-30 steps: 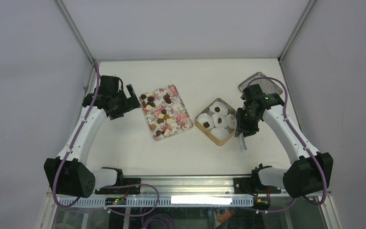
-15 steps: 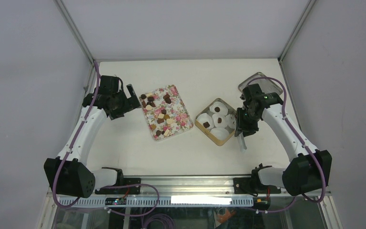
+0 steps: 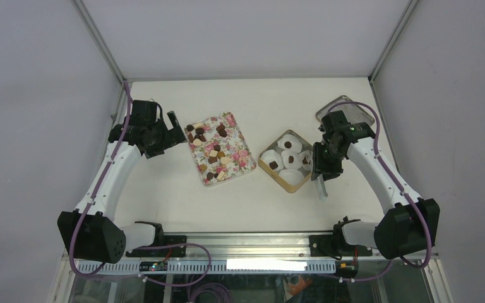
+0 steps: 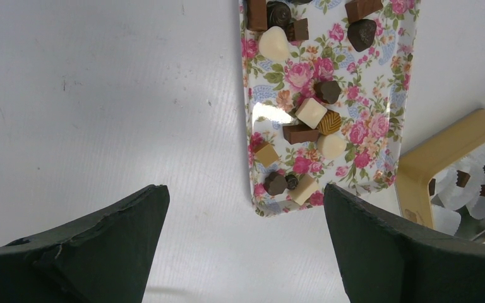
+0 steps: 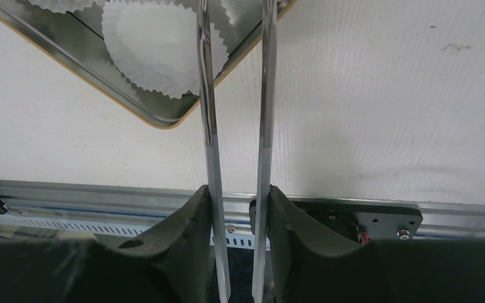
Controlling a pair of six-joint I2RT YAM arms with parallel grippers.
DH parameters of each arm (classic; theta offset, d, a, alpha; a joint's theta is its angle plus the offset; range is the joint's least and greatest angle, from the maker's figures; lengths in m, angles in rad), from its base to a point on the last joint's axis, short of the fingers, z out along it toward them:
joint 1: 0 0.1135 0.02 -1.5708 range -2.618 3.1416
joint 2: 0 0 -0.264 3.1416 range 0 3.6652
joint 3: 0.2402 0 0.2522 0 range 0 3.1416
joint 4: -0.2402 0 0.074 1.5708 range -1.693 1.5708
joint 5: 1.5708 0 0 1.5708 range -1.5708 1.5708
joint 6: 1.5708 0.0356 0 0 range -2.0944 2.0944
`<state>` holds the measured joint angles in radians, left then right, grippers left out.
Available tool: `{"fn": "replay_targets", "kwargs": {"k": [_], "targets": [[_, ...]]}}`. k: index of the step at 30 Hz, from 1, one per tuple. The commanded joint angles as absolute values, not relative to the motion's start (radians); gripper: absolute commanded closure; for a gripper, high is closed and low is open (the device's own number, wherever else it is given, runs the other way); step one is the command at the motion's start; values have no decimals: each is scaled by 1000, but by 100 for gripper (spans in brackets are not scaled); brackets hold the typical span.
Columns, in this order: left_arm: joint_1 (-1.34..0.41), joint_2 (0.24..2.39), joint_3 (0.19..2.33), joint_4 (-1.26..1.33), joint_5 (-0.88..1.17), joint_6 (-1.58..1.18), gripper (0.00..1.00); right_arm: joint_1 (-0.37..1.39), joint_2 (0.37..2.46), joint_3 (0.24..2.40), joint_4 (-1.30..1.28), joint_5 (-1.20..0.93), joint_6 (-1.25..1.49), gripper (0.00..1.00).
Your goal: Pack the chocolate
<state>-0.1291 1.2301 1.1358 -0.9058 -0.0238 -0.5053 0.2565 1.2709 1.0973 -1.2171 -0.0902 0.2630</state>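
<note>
Table point(image 3: 164, 189): chocolate point(image 3: 213, 153) on tray point(image 3: 240, 158), in box point(image 4: 442, 144); left hand point(image 4: 243, 196) wide; right hand point(image 5: 237, 192) grips tongs point(image 5: 207, 126).

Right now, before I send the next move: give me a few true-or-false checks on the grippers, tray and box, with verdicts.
1. The left gripper is open and holds nothing. True.
2. The right gripper holds tongs. True.
3. The tray is bare. False: many chocolates lie on it.
4. Every cup in the box holds a chocolate. False: the cup at its near corner is empty.
5. In the top view the tray lies right of the box. False: it lies left of it.
</note>
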Motion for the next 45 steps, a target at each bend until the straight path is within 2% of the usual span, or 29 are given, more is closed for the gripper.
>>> {"fn": "replay_targets", "kwargs": {"k": [1,7,12,16,22,29,45], "targets": [[-123,1197,1145,-868,-6,-500,1,250,1254,1137,-1210,-89,248,64],[-123,1204,1149,-868,-2,-502,1,252,1241,1186,-1228,-115,231,65],[-123,1205,1149,-868,-2,-504,1,284,1236,1209,-1207,-188,234,71],[-123,1199,1144,-868,-3,-506,1,399,1243,1259,-1190,-187,270,70],[-123,1199,1144,-868,-7,-511,1,674,1296,1305,-1096,-193,311,69],[-123,1172,1134,-874,-31,-509,1,926,1499,1375,-1053,-154,322,66],[-123,1167,1137,-891,-58,-494,1,987,1814,1546,-1064,-21,363,63]]}}
